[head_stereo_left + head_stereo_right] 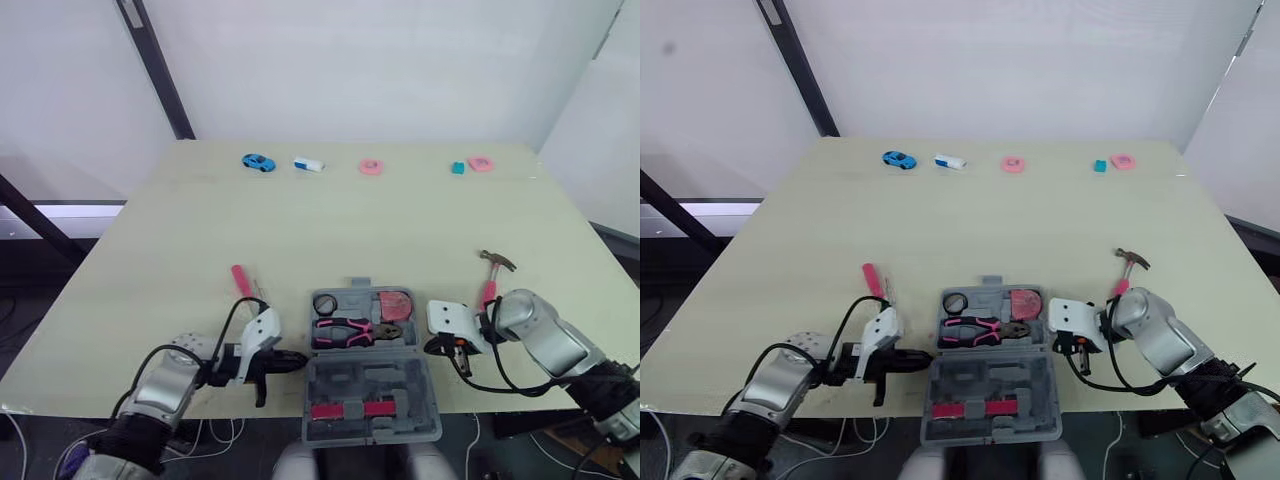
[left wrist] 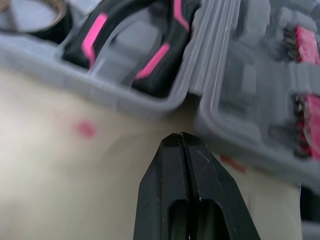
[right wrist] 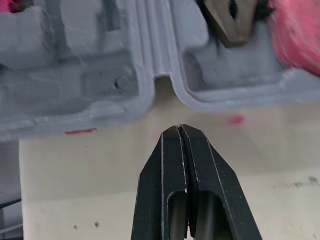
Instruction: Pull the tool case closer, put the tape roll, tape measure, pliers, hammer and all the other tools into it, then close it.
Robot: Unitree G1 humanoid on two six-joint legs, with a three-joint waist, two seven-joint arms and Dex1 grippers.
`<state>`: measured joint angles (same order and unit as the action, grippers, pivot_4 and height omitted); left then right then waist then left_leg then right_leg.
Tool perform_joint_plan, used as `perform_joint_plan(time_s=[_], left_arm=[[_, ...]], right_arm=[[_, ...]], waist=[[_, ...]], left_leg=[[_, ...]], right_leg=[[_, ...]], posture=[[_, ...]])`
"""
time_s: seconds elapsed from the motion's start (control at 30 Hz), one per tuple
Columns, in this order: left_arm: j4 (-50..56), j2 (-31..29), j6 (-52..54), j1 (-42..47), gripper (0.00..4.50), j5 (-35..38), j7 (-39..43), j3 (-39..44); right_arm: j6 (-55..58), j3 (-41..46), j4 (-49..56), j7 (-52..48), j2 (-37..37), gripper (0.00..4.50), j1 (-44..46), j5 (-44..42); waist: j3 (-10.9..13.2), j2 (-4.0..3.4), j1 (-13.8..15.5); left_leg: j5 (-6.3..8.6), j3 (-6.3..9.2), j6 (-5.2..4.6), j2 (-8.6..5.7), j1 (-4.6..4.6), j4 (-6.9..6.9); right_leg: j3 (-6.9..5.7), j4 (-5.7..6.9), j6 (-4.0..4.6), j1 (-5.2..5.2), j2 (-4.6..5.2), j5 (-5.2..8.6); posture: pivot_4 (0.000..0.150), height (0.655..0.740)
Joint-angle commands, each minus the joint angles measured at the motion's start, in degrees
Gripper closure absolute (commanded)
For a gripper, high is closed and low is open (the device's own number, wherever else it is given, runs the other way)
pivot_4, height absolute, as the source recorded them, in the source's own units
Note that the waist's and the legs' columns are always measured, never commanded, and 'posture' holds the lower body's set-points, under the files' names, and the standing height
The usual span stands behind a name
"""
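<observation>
The grey tool case (image 1: 368, 385) lies open at the table's front edge. Its far half holds a black tape roll (image 1: 325, 304), pink-handled pliers (image 1: 345, 331) and a pink tape measure (image 1: 395, 303); the near half carries pink bits (image 1: 350, 410). A hammer (image 1: 492, 272) lies on the table to the right, a pink screwdriver (image 1: 245, 282) to the left. My left gripper (image 1: 300, 360) is shut, its tip just short of the case's left side at the hinge (image 2: 192, 102). My right gripper (image 1: 432, 347) is shut too, close to the hinge (image 3: 160, 82) on the case's right side.
Along the far edge of the table sit a blue toy car (image 1: 258, 161), a white object (image 1: 308, 164), a pink round piece (image 1: 371, 167), a teal block (image 1: 458, 168) and another pink piece (image 1: 481, 163). The table's front edge runs just under the case.
</observation>
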<state>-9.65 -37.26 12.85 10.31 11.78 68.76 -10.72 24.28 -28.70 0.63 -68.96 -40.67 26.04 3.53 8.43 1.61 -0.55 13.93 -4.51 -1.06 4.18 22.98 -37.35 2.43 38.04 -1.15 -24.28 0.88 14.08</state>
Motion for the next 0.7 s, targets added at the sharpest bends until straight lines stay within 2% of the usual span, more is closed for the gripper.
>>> perform_joint_plan(time_s=[0.03, 0.37, 0.7], left_arm=[[2.87, 0.82, 1.22, 0.52, 4.49, -0.44, -0.93, -0.99], [4.92, 1.20, 3.94, 1.53, 4.49, -0.34, -1.72, -0.45], [-3.64, 2.82, -0.10, 5.23, 4.49, -2.27, -1.43, -0.66]], right_arm=[[1.41, -0.26, 3.25, -0.59, 0.95, 4.50, 0.97, -0.04], [3.70, 0.38, 3.07, 1.09, 3.98, 4.50, 1.81, 0.58], [3.00, 1.06, -0.79, 2.49, 5.56, 4.50, 4.13, 1.30]], waist=[[0.00, 0.00, 0.00], [0.00, 0.00, -0.06], [0.00, 0.00, -0.05]], left_leg=[[0.00, 0.02, 0.00, 0.00, 0.00, 0.00], [0.00, 0.04, 0.00, 0.00, 0.00, -0.04], [-0.01, 0.04, 0.00, 0.00, -0.03, -0.08]], right_leg=[[-0.01, 0.01, -0.01, 0.00, -0.01, -0.01], [-0.02, 0.03, 0.00, 0.01, -0.01, 0.00], [-0.02, 0.07, -0.02, 0.03, -0.02, -0.02]], posture=[[0.150, 0.7400], [0.150, 0.7400], [0.150, 0.7400]])
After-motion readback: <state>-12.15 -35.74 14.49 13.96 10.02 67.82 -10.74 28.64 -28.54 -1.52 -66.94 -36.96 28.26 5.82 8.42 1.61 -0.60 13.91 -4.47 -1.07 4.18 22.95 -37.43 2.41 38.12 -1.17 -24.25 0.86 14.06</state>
